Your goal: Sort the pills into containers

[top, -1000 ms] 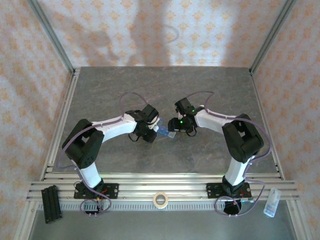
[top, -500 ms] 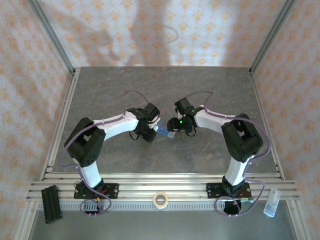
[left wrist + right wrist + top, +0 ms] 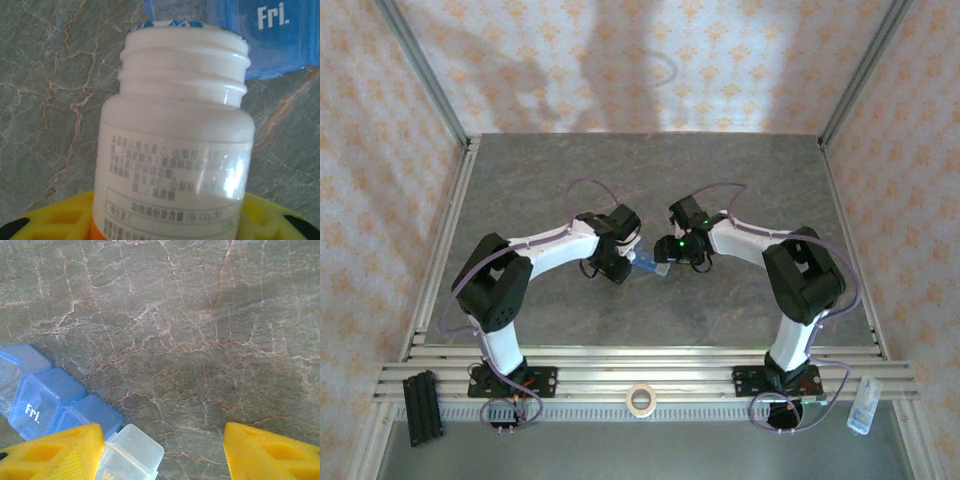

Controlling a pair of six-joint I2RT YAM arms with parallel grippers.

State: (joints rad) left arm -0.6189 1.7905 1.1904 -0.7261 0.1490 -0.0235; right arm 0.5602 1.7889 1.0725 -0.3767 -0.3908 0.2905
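left tool (image 3: 160, 222): gripped the uncapped white bottle (image 3: 175, 150), mouth tipped at the containers (image 3: 270, 35) on the surface (image 3: 200, 340) | right tool (image 3: 162, 440): open, one finger beside the strip | risk: I judged over-tilting could spill pills past the compartments or shove the unheld strip

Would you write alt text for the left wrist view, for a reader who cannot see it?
An uncapped white bottle with a printed label, held by the left gripper, points its threaded mouth at a blue pill organiser marked "Fri.", above a grey marbled table.
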